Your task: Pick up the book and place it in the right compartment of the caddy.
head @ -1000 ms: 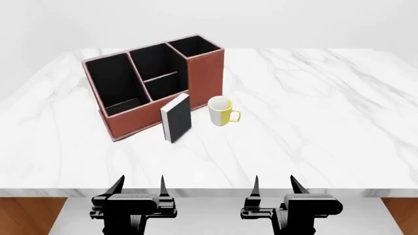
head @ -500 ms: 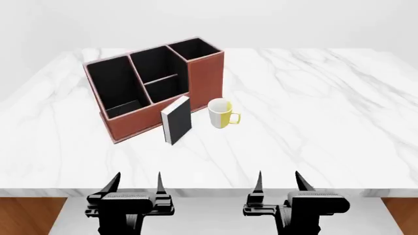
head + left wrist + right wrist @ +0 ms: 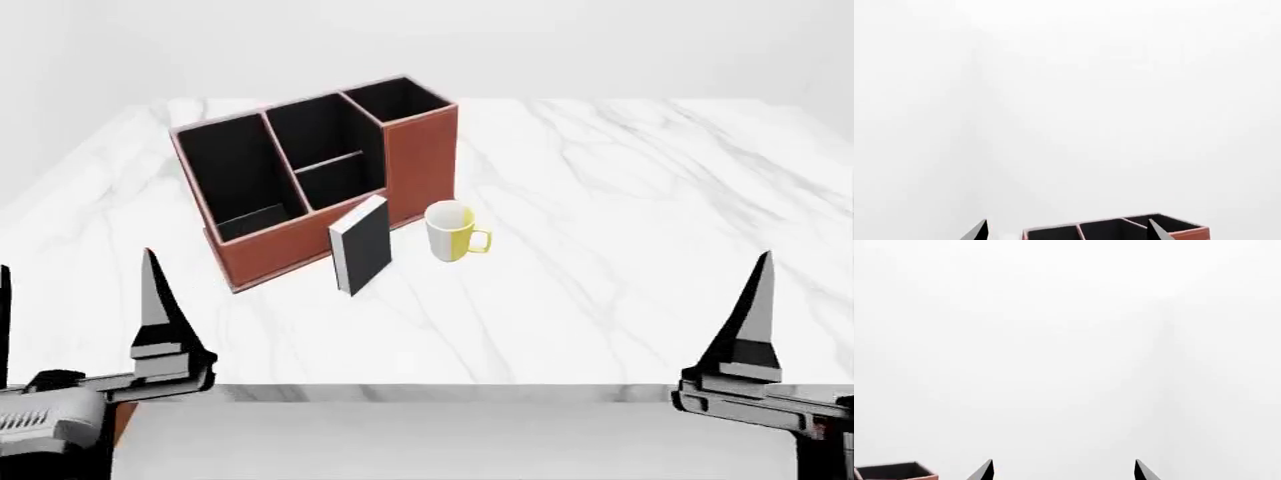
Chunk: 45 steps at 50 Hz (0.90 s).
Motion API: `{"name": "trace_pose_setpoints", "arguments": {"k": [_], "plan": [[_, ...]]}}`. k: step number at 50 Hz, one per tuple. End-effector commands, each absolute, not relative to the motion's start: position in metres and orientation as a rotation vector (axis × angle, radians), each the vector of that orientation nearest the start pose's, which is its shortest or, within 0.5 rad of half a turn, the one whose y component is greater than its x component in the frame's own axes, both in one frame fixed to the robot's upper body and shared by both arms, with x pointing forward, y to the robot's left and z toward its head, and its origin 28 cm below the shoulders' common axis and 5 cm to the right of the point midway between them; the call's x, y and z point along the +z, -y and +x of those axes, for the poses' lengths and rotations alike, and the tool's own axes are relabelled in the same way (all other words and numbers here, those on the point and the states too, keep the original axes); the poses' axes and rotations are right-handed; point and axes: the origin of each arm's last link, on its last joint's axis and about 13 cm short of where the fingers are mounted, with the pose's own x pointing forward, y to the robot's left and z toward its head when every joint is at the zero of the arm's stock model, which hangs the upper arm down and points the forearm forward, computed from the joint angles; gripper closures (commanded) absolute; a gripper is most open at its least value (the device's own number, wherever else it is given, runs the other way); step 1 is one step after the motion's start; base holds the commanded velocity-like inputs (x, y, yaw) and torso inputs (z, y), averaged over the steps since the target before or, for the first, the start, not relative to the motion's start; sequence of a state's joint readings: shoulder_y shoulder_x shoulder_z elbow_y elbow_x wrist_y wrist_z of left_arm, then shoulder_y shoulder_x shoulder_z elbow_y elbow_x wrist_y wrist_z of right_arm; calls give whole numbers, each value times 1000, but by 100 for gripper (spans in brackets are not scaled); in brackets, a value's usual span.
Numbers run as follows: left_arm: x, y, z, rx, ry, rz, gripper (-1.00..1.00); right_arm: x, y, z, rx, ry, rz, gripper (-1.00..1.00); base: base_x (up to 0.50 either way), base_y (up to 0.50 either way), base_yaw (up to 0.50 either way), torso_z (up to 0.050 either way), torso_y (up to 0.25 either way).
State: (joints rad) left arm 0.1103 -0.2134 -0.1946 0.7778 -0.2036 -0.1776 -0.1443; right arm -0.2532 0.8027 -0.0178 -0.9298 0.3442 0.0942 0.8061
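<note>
The black book (image 3: 360, 245) stands upright on the table, leaning towards the front of the reddish-brown caddy (image 3: 287, 250). The caddy's right compartment (image 3: 400, 98) is the tall square cell at its far right. My left gripper (image 3: 78, 295) is open and empty, raised at the front left, far short of the book. In the left wrist view it (image 3: 1069, 231) frames the caddy's top (image 3: 1121, 231). Of my right gripper, one finger (image 3: 758, 300) shows at the front right. In the right wrist view it (image 3: 1063, 470) is open and empty, with a caddy corner (image 3: 894, 472) showing.
A white-and-yellow mug (image 3: 451, 230) stands just right of the book, in front of the right compartment. The white marble table (image 3: 641, 200) stretches wide to the right and behind. Its front edge runs just ahead of both grippers.
Both grippers have risen and swung outward, the left to the far left and the right to the far right. The book, mug and caddy have not moved.
</note>
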Motion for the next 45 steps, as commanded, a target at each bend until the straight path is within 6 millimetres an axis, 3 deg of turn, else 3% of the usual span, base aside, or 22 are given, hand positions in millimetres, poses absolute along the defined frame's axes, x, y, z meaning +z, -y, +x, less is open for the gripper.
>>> {"name": "trace_pose_setpoints", "arguments": {"k": [1, 27, 45], "plan": [[177, -268, 145, 227, 632, 77, -100, 201, 148, 107, -255, 566, -126, -100, 0, 0, 0, 0, 0], [177, -266, 144, 223, 639, 90, -100, 198, 147, 111, -227, 542, -115, -100, 10, 0, 0, 0, 0], [176, -265, 143, 219, 640, 97, -100, 195, 147, 114, -201, 515, -91, -100, 488, 0, 0, 0, 0]]}}
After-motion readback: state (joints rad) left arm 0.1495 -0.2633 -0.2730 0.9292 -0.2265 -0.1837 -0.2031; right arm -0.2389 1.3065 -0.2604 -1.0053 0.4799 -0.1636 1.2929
